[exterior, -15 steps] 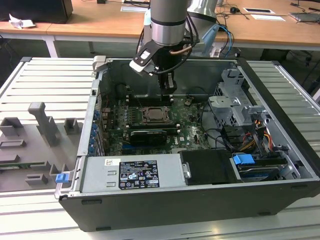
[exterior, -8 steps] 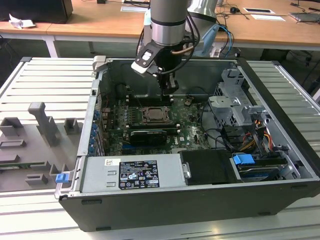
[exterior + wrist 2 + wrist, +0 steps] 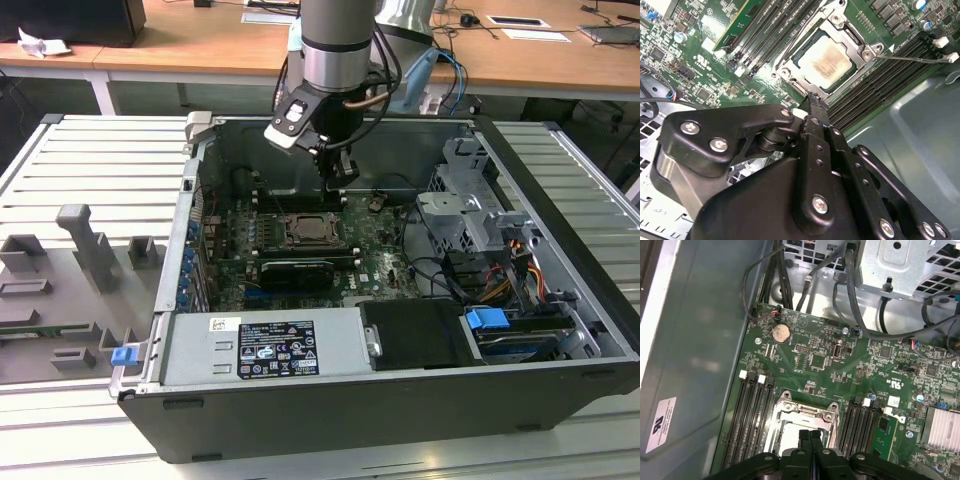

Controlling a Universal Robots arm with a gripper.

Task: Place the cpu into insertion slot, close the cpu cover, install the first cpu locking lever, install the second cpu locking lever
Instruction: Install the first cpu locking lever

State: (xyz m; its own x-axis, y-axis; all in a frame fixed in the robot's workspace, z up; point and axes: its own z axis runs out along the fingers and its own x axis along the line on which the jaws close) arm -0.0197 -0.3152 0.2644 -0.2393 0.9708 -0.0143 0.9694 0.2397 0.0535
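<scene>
Open computer case (image 3: 400, 400) on a slatted metal table (image 3: 60, 160), arm reaching down into it. Gripper (image 3: 340, 180) hangs over the green board (image 3: 840, 385), at the far edge of the slot (image 3: 292, 232) in the exterior view.

Fingers pressed together, nothing pinched between them. This shows in both wrist views: gripper (image 3: 813, 100) narrows to a single black tip, and gripper (image 3: 810, 434) shows the two fingers flush side by side.

Cpu (image 3: 827, 62) lies flat in the slot, dull silver top up. Cover (image 3: 855, 37) is down over it, silvery frame all round, cpu showing through the square cutout. The cover (image 3: 807, 411) also shows in the first wrist view, just beyond the fingertips.

In the second wrist view the gripper tip sits right at the cover's near edge, beside the cpu and not above its centre. Cannot tell whether the tip touches the frame or hovers just off it.

A thin metal lever (image 3: 915, 57) runs out from one slot corner across the memory slots (image 3: 752, 415), well apart from the gripper tip. Cannot tell whether it is latched. Memory slots flank the slot on both sides. Coin cell (image 3: 780, 332) sits further up the board, well apart from the gripper.
</scene>
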